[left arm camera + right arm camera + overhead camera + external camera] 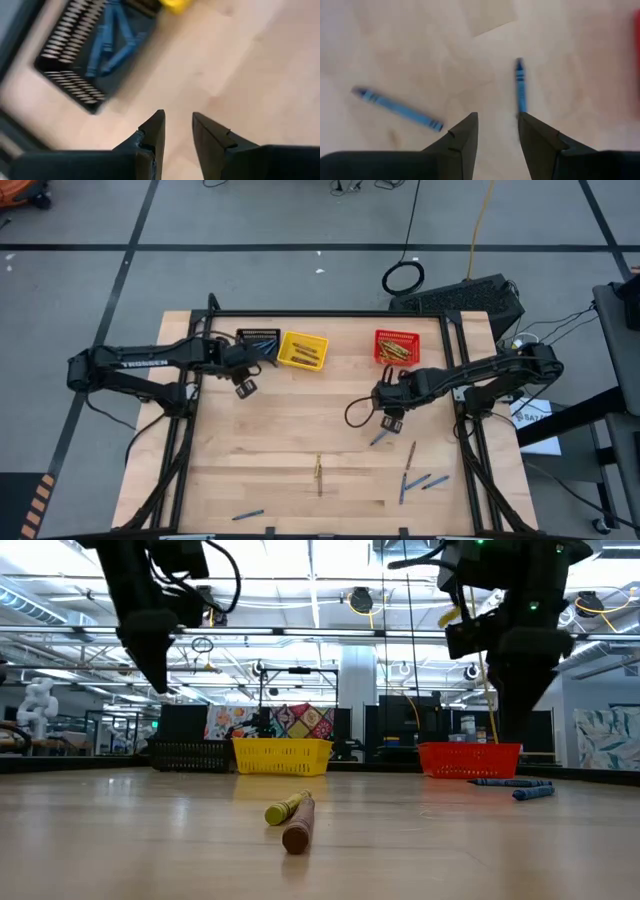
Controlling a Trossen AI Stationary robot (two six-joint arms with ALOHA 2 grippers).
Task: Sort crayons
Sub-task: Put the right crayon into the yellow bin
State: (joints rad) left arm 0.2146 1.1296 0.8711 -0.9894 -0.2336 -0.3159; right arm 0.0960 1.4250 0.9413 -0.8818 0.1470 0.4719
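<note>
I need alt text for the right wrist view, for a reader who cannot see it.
The right tool, open and empty, hovers over a light wooden table. One blue crayon lies just beyond its fingertips, and another blue crayon lies apart to one side.

- Blue crayons (111,42) lie crossed in the black basket; brown ones lie in the yellow basket, olive-yellow ones in the red.
- Loose on the tabletop: a yellow crayon (283,808) touching a brown crayon (298,828) end to end, mid-front.
- Blue strays (418,482) lie flat at front right, another (248,514) at front left.
</note>
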